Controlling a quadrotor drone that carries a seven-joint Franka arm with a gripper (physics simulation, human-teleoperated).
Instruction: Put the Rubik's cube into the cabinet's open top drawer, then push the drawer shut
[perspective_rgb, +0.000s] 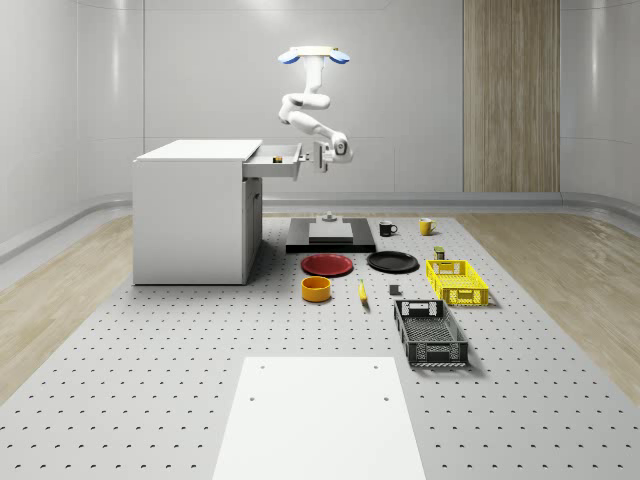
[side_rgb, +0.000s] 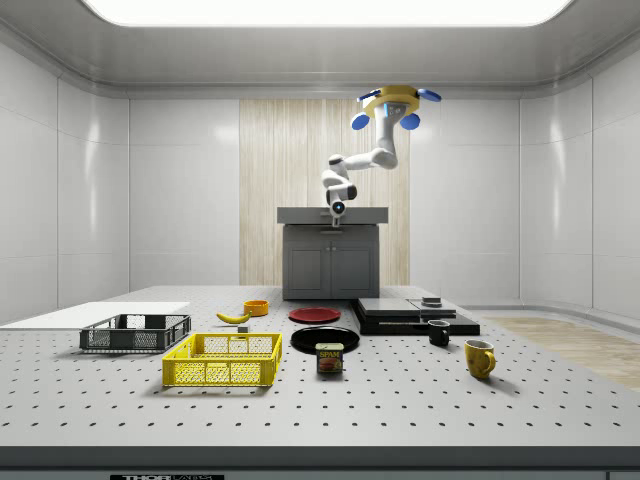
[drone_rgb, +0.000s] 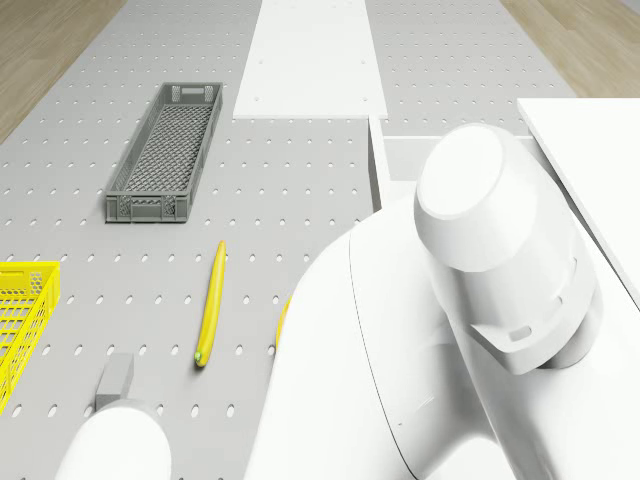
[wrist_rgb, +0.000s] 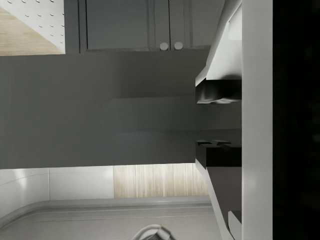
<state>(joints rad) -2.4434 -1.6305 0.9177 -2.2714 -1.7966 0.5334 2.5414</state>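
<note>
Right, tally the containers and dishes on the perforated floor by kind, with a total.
Crates: 2, yellow crate and grey crate
Plates: 2, red plate and black plate
Mugs: 2, black mug and yellow mug
Bowls: 1, orange bowl
Total: 7

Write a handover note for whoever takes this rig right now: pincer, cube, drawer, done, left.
Drone: hovering above the floor in front of the cabinet, arm bent down toward the drawer.
Pincer: level with the front of the open top drawer, close to its front panel. Nothing seen held.
Rubik's cube: a small coloured object sits inside the drawer; most likely the cube.
Done: cube appears placed.
Left: push the drawer shut; it is pulled well out.
Floor items (banana, grey crate, plates, mugs) are not part of the job.
</note>
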